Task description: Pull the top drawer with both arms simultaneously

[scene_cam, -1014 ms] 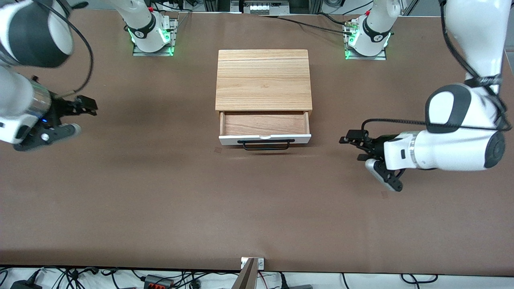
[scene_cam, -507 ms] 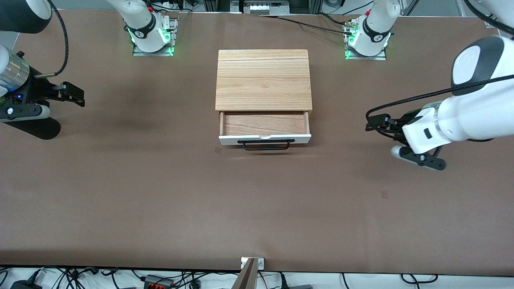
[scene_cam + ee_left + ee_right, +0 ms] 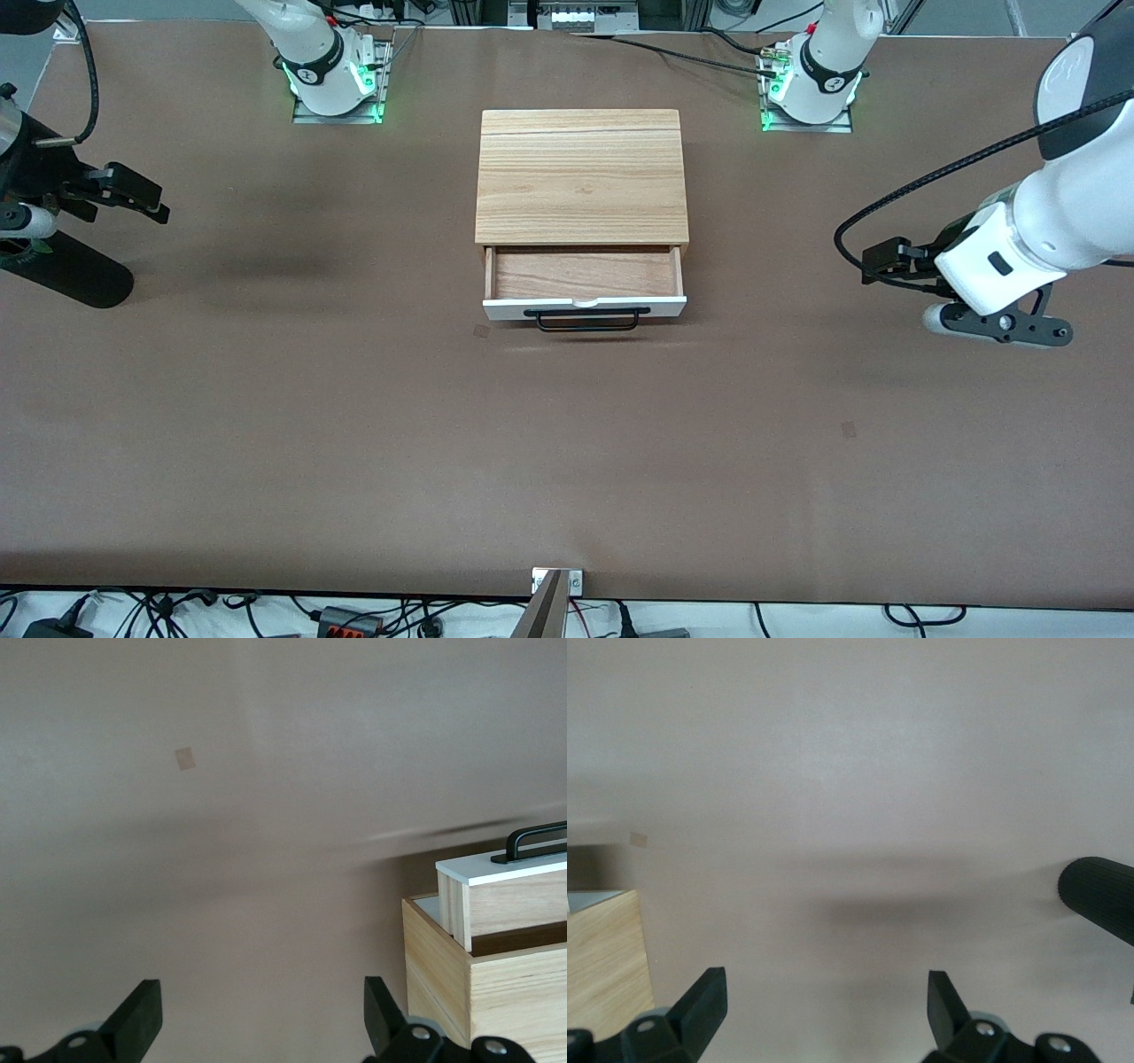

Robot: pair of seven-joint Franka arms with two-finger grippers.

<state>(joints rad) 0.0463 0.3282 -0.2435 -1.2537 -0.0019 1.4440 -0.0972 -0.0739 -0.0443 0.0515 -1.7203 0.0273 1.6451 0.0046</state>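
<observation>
Both arms drawn back outward, left hand [image 3: 873, 264] and right hand [image 3: 142, 197] spread empty, top drawer [image 3: 585, 282] out

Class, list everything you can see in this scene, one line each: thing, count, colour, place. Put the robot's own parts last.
cabinet: one, light wood, middle of the table, between the two arm bases.
top drawer: one, white front, brown inside, pulled out of the cabinet toward the front camera.
handle: one, black bar, on the drawer front.
table: one, brown.
left gripper: one, black, open, over the table toward the left arm's end, holding nothing.
right gripper: one, black, open, over the table toward the right arm's end, holding nothing.
</observation>
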